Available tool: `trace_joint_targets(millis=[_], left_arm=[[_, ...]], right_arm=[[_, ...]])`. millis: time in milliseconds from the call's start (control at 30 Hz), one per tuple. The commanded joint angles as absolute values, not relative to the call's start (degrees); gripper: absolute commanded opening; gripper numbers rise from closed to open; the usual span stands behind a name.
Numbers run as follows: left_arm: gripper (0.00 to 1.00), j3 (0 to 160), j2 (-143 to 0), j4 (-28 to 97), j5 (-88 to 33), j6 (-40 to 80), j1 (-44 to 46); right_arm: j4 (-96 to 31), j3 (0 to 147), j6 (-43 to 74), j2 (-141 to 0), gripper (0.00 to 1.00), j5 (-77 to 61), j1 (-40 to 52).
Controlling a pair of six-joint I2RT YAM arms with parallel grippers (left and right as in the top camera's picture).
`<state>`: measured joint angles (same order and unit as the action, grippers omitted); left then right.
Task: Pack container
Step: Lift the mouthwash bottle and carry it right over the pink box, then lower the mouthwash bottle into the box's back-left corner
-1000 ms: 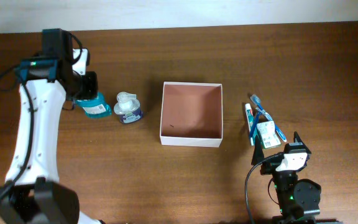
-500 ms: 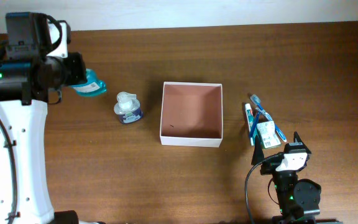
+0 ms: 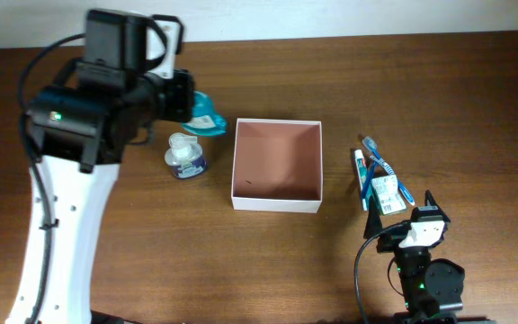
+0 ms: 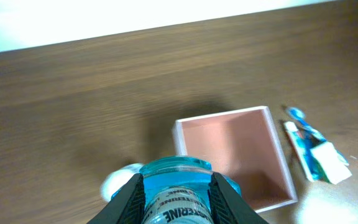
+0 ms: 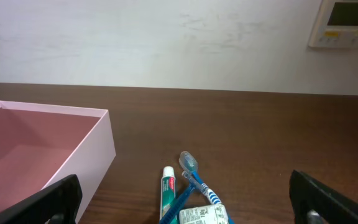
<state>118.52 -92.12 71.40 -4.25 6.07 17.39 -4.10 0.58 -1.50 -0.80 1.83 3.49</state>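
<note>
Left fingers [image 4: 128, 200] clenched on the teal plastic bottle [image 4: 176, 186].
You see it raised above the desk [image 3: 421, 90], near the shallow square white cardboard box [image 3: 276, 204]; right fingers [image 5: 55, 196] stand spread apart.

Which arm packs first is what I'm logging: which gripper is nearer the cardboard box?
Left. The left gripper, holding a teal bottle, hangs by the container's far-left corner; the right gripper sits open off its near-right corner, beside the toothbrush.
</note>
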Motion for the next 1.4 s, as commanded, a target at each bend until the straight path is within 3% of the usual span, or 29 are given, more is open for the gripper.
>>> trace_joint_targets(millis=[0, 400, 567, 1367], left_arm=[[0.18, 120.5, -91.0, 69.9, -5.1, 9.2, 20.6], [0.18, 120.5, -99.0, 65.5, -4.6, 14.1, 28.1], [0.18, 120.5, -102.7, 64.5, 0.8, 16.8, 29.6], [0.18, 120.5, -114.0, 60.7, 6.7, 16.9, 30.0]], right_arm=[[-4.6, 0.3, -1.3, -0.3, 0.98, 1.9, 3.7], [-4.6, 0.3, -1.3, -0.3, 0.98, 1.9, 3.7], [-4.6, 0.3, -1.3, -0.3, 0.98, 1.9, 3.7], [-4.6, 0.3, -1.3, -0.3, 0.98, 1.9, 3.7]])
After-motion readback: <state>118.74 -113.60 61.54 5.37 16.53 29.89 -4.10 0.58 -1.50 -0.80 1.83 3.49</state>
